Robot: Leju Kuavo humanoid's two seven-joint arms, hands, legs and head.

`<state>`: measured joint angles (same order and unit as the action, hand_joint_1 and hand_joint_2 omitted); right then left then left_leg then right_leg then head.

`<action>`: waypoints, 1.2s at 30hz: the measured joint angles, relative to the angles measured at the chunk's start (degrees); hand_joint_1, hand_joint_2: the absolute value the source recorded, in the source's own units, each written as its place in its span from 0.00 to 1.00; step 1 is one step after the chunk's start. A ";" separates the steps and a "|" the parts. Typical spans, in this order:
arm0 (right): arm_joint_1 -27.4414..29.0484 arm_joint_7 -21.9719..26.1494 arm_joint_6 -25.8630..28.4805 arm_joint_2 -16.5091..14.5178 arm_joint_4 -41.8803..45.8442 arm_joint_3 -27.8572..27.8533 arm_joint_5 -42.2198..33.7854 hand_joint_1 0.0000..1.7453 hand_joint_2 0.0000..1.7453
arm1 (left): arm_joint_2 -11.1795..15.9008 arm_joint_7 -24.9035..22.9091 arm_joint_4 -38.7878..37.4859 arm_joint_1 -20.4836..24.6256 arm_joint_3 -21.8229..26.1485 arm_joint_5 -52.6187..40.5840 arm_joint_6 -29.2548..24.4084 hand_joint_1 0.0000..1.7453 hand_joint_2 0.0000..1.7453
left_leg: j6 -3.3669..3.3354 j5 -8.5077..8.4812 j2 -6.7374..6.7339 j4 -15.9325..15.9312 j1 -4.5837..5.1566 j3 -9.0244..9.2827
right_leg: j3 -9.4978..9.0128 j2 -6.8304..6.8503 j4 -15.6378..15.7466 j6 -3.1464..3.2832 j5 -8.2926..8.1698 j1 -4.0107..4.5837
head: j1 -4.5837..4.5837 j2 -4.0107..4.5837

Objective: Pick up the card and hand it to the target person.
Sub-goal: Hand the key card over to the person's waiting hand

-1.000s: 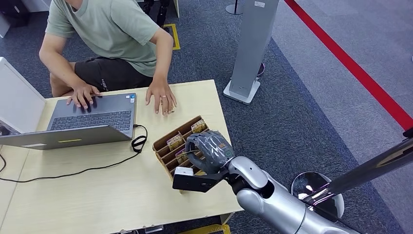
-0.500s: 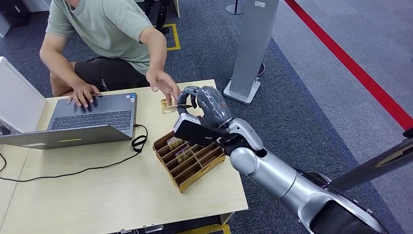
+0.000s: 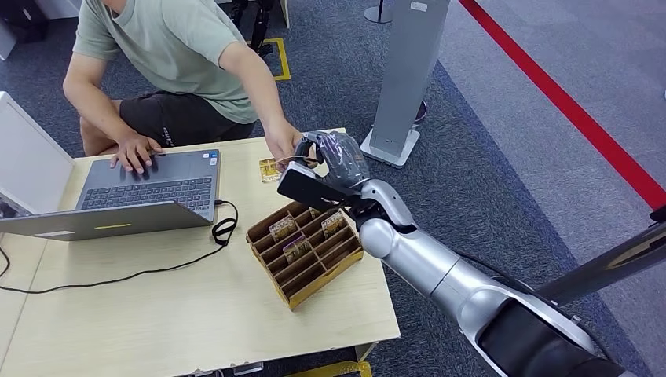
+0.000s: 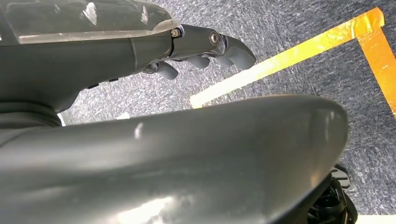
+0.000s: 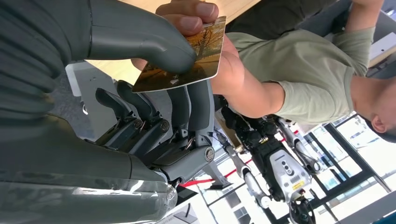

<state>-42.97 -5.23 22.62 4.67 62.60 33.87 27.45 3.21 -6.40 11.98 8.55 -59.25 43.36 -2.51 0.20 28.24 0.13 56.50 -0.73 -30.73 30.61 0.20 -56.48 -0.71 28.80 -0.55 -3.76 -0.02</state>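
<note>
Across the pale wooden worktop (image 3: pixel 157 314), items by size. Person (image 3: pixel 181 55), green shirt, dark shorts, seated at the far edge; one hand on the laptop keyboard, the other hand (image 3: pixel 284 147) reaching toward the robot. Laptop (image 3: pixel 149 184), grey, open, on the worktop's left part; black cable (image 3: pixel 141 275) trailing from it and looping beside it. Right arm, silver, extended over the worktop's right side. Card organiser (image 3: pixel 302 247), brown, slotted, near the right edge; several small cards standing in its compartments. Right robot hand (image 3: pixel 334 161), raised beyond the organiser, pinching the card (image 5: pixel 184 58) between thumb and fingers. Card, gold-brown print, held above the worktop; the person's fingertips (image 5: pixel 189 16) grip its far edge, so both hold it. Loose card (image 3: pixel 269 170), flat on the worktop beside the laptop. Left robot hand (image 4: pixel 201 51), hanging over grey carpet, fingers open, grasping nothing.
</note>
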 joint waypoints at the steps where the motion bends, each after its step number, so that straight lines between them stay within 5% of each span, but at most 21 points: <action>1: -0.01 -0.06 0.09 -0.09 -0.61 0.13 0.21 0.24 1.00 | 0.00 0.00 0.00 0.00 -0.01 0.03 0.04 0.00 0.00 | 0.00 0.00 0.00 0.00 0.00 0.00 | 0.00 0.00 0.00 0.00 0.00 0.00 | 0.01 0.00; 2: -0.03 -0.16 0.14 -0.17 -1.13 0.26 0.45 0.00 1.00 | 0.00 0.00 0.00 0.00 -0.02 0.00 0.11 0.00 0.00 | 0.00 0.00 0.00 0.00 0.00 0.00 | 0.00 0.00 0.00 0.00 0.00 0.00 | 0.01 0.00; 15: 0.12 -1.21 0.75 -0.44 -3.82 0.66 1.89 0.00 1.00 | -0.09 0.00 0.00 0.00 -0.96 0.24 0.07 0.00 0.00 | 0.00 0.00 -0.01 0.03 0.00 0.02 | 0.02 -0.01 0.00 0.00 -0.01 0.00 | 0.00 0.00; 23: 2.37 -2.55 1.02 1.05 4.33 -0.17 -0.52 0.00 1.00 | -0.07 0.19 0.00 -0.60 -1.08 1.64 -0.21 0.00 0.00 | 0.00 0.00 -0.02 0.03 0.00 0.04 | 0.03 -0.02 0.00 0.00 -0.01 0.00 | 0.00 0.00; 29: 6.63 -1.30 -1.35 3.73 14.84 -2.06 -7.23 0.00 1.00 | -0.07 1.16 0.00 -1.49 -1.08 3.27 -0.63 0.00 0.00 | 0.00 0.00 -0.02 0.04 0.00 0.05 | 0.03 -0.02 0.03 0.00 -0.01 0.00 | -0.03 0.00; 36: 17.61 5.91 -4.20 6.23 23.97 -4.80 -17.97 0.00 1.00 | 0.00 1.87 0.00 -2.68 -1.08 5.03 -1.14 0.00 0.00 | -0.01 0.02 0.00 0.03 0.00 0.03 | 0.03 0.00 0.05 0.00 0.00 0.00 | -0.04 0.00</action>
<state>-25.36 0.68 18.42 10.90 86.56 29.07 9.49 3.21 -4.53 11.98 5.88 -60.33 48.39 -3.65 0.19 28.25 0.13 56.54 -0.73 -30.71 30.64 0.21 -56.44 -0.71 28.80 -0.55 -3.80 -0.02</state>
